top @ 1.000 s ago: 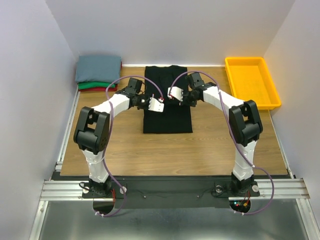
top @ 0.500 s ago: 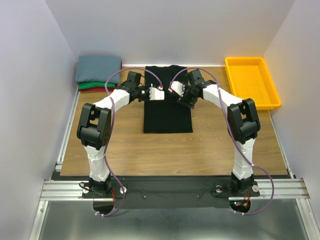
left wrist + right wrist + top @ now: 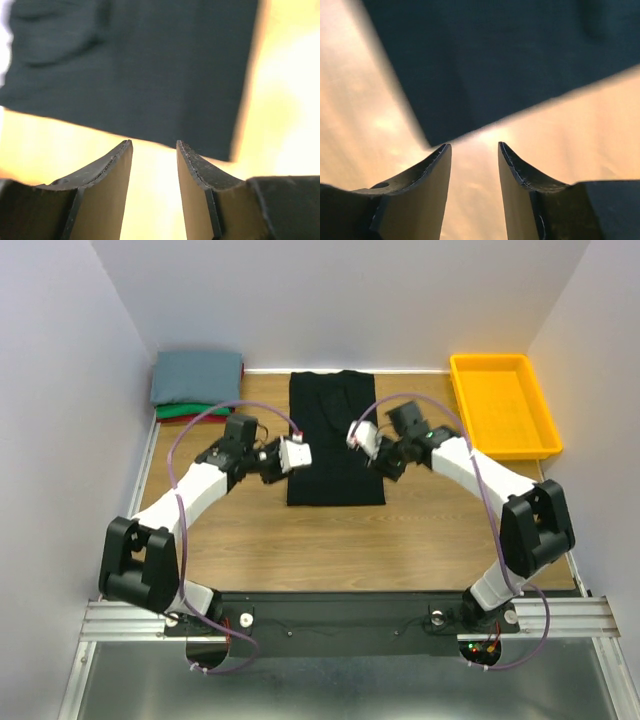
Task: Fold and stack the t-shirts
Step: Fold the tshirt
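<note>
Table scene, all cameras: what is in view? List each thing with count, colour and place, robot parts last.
black t-shirt: one, black, folded into a long strip, flat at the table's far middle.
folded t-shirts: three, grey-blue on green on red, stacked at the far left corner.
yellow bin: one, yellow, far right corner.
table: one, light wood.
left arm, right arm: two, white with black joints, based at the near edge.
left gripper: one, open, at the black t-shirt's left edge.
right gripper: one, open, at its right edge.
</note>
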